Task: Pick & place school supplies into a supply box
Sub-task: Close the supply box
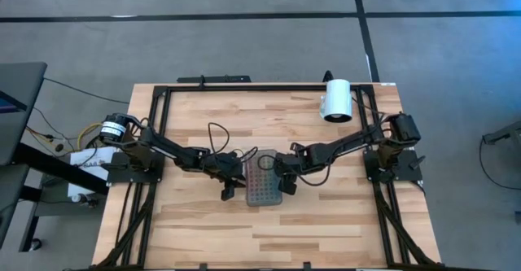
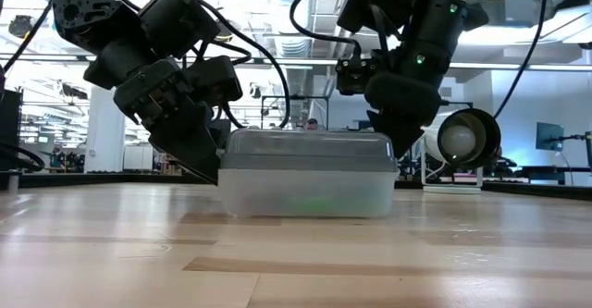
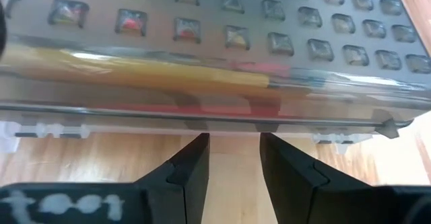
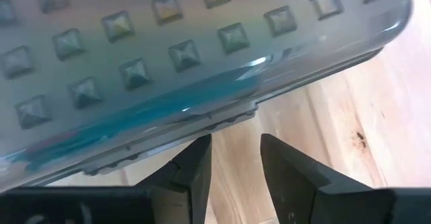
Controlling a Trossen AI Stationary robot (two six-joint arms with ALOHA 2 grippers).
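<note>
The supply box (image 1: 262, 177) is a small clear case with a grey dotted lid, shut, resting flat on the table's middle (image 2: 305, 174). Through its wall I see a yellow-orange pencil (image 3: 155, 72), something pink-red (image 3: 283, 69) and a blue pen (image 4: 155, 109). The scissors and the marker do not show. My left gripper (image 1: 238, 181) stands at the box's left long side (image 3: 234, 140), narrowly open. My right gripper (image 1: 283, 181) stands at the right long side (image 4: 234, 140), also narrowly open. Both sets of fingers point at the box's lower rim. My left gripper has its fingertips (image 3: 195, 143) right at the box's lower rim (image 3: 229, 124), slanting down from the table's left; I cannot tell whether they touch it. My right gripper has its fingertips (image 4: 199, 146) just below the lid's edge (image 4: 229, 113), coming from the right; touching or not, I cannot tell.
A white cylinder (image 1: 336, 100) lies near the table's far right corner (image 2: 467, 140). Black frame rails (image 1: 155, 133) run along the table's left, right and far edges. Bare wood lies toward the near edge (image 1: 260, 238).
</note>
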